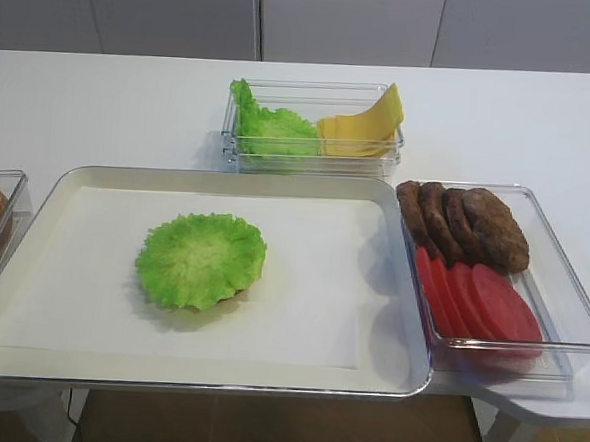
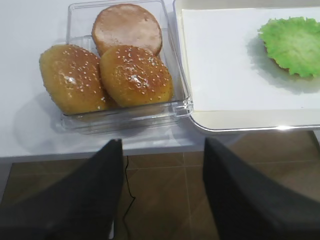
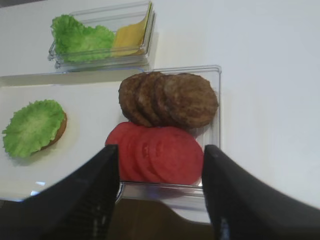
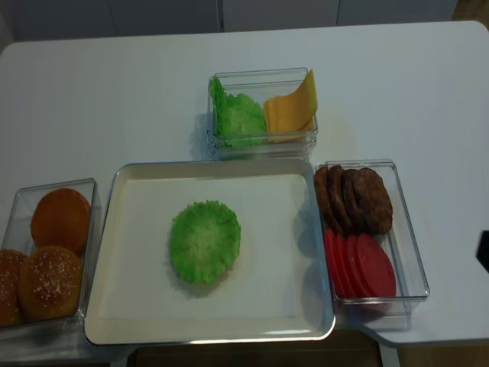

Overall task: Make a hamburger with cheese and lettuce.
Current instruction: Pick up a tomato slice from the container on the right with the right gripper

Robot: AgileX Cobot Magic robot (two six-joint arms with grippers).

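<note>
I am holding the right gripper (image 3: 160,175) spread wide and gripping nothing, hovering over the near edge of the clear bin of tomato slices (image 3: 157,152) and patties (image 3: 170,99). The hamburger (image 3: 34,127), lettuce on top, is sitting on the tray (image 3: 95,120) ahead to its left. The cheese (image 3: 131,34) is leaning in the far bin beside spare lettuce (image 3: 82,37). The left gripper (image 2: 160,200) is also hanging spread, just short of the sesame buns (image 2: 135,75).
</note>
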